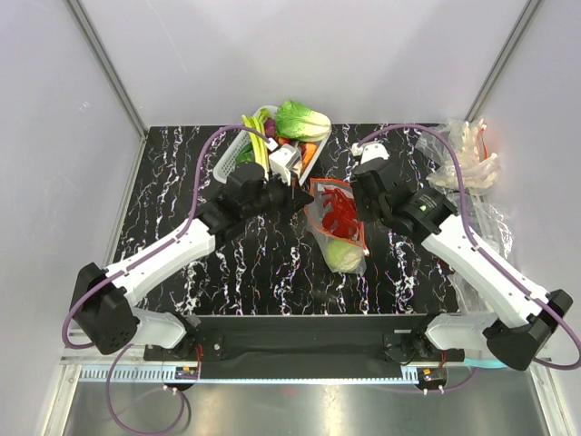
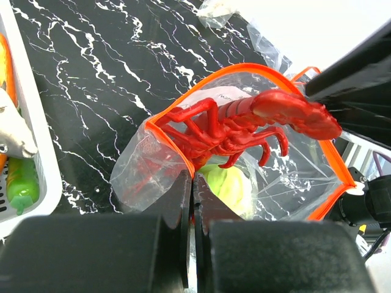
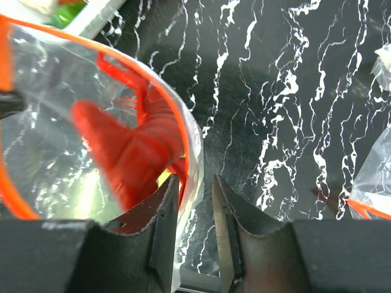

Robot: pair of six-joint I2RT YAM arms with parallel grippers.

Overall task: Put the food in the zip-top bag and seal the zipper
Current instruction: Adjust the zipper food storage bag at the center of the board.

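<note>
Closely, right claw point(image 3: 194, 183) ajar, zipper point(image 3: 3, 55) between

Black white-veined marble table point(image 1: 182, 195). White basket point(image 1: 232, 154) at far edge, near the middle. Leafy bok choy point(image 1: 302, 120) overhangs the basket's far end; yellow-green leek stalks point(image 1: 257, 136) and an orange carrot point(image 1: 310, 153) lie in it. Wrinkled clear plastic heap point(image 1: 467, 156) at far right corner.

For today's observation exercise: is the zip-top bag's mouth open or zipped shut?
Open: on the zip-top bag, the zipper bows into a wide loop around the lobster in the left wrist view.
</note>
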